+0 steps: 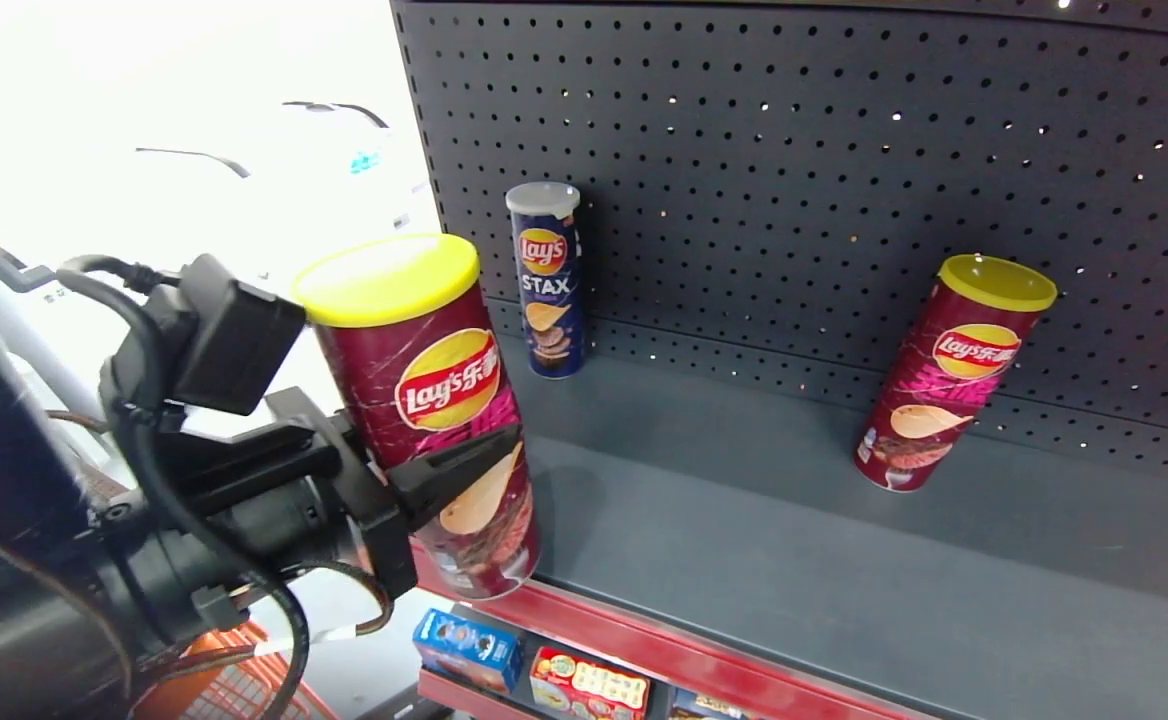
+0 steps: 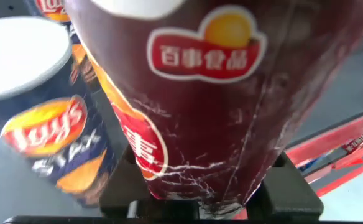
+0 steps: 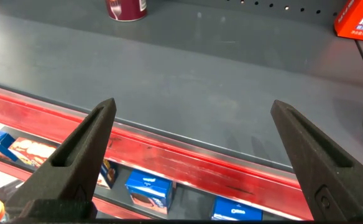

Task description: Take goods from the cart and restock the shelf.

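At the left front edge of the shelf (image 1: 744,540), the left gripper (image 1: 444,470) clamps a red chip can (image 1: 434,390); a blue can (image 1: 547,285) stands at the shelf's back, a second red can (image 1: 944,380) farther right. The right gripper (image 3: 194,112) gapes empty in front of the shelf.

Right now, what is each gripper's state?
Left gripper: closed, holding the red chip can.
Right gripper: open, holding nothing.

left gripper (image 1: 449,468) comes in level from the lower left, fingers clamped round the middle of an upright red chips can (image 1: 434,380); right gripper (image 3: 194,106) points forward, fingers spread wide apart
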Robot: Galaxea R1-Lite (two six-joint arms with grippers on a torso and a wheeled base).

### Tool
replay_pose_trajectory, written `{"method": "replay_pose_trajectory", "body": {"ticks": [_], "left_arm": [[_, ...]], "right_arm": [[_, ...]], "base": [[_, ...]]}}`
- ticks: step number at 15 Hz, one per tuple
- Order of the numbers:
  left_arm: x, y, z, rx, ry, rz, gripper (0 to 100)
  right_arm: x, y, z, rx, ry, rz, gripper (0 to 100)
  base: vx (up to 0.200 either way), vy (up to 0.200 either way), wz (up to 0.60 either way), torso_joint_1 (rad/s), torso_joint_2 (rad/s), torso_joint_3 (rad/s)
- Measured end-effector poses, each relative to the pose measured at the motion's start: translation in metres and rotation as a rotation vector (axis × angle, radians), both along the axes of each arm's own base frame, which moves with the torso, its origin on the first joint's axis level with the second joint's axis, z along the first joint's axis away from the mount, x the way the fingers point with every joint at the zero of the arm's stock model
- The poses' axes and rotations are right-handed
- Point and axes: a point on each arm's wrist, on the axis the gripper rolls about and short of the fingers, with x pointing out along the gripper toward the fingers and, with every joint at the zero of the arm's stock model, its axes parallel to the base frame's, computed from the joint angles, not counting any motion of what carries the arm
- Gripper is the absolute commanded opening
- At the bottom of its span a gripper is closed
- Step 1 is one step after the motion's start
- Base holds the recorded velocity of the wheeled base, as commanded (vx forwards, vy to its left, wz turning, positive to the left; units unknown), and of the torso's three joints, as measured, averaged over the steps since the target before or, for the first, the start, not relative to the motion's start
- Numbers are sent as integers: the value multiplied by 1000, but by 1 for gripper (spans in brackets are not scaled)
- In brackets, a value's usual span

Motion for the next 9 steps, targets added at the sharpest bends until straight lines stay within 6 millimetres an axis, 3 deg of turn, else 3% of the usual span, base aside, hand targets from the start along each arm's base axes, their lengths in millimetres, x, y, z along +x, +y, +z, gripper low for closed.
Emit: {"method": "replay_pose_trajectory", "body": {"ticks": [4,9], "left_arm": [[27,-23,2,34,-20,-28,0],[45,-40,-11,61,17,-117,0]], "right_arm": [[0,0,0,0,0,0,100],[0,0,0,-2,0,15,100]], "base": [[0,0,0,0,0,0],[0,0,0,0,0,0]]}}
